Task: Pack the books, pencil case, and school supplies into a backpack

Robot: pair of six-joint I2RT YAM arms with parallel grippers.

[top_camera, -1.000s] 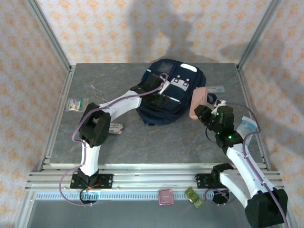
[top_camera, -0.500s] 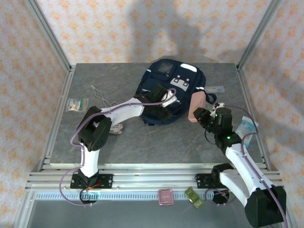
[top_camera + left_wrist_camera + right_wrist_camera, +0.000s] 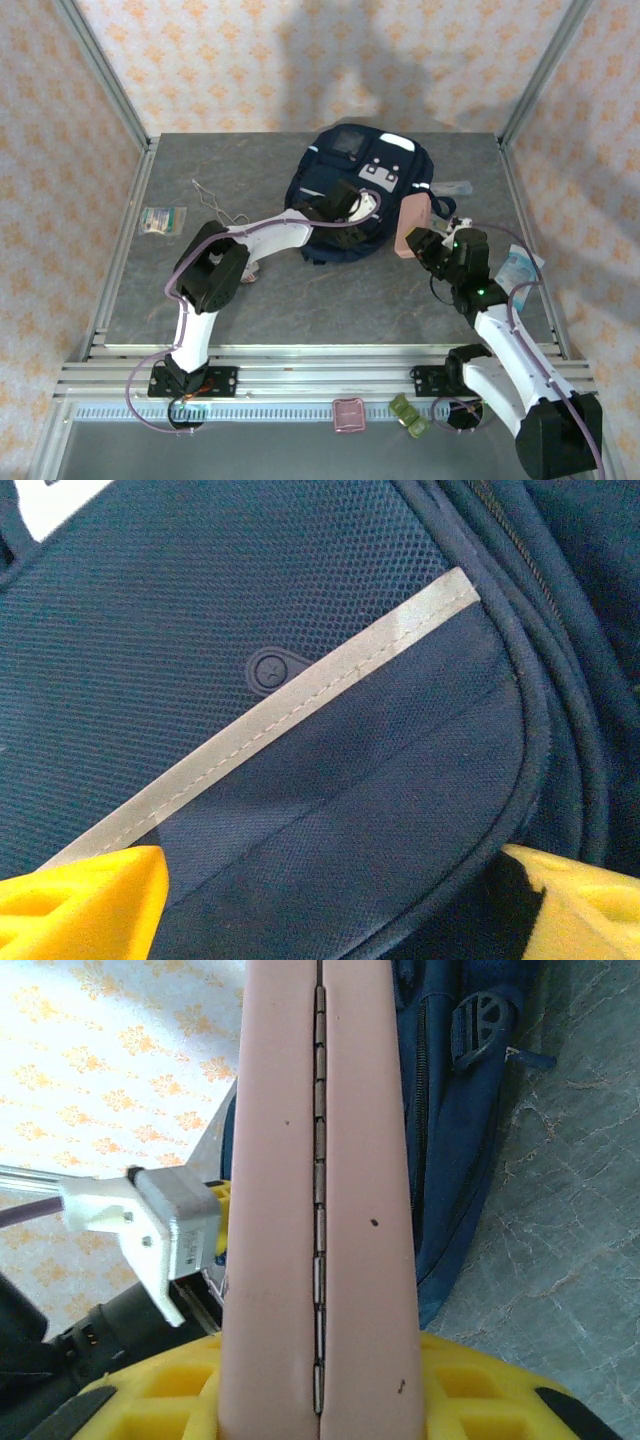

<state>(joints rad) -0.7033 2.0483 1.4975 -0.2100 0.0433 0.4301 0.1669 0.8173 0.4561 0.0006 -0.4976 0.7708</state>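
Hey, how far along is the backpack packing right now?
Done: cannot tell what's inside the backpack. In hand: the right claw holds the pencil case beside it; the left claw hangs open over its front. Left: a clear packet lies on the table.

Near-centre tabletop (image 3: pixel 330 300) bare between arm bases: wide passage. Left arm (image 3: pixel 265 232) slants across approach to backpack (image 3: pixel 316 178) from left. Pencil case (image 3: pixel 411 224) on edge, just beside backpack's right flank, blocks that side. Far-left strip: wire piece (image 3: pixel 208 195), greenish packet (image 3: pixel 162 220). Left fingers (image 3: pixel 85 900) spread wide, close over backpack pocket.
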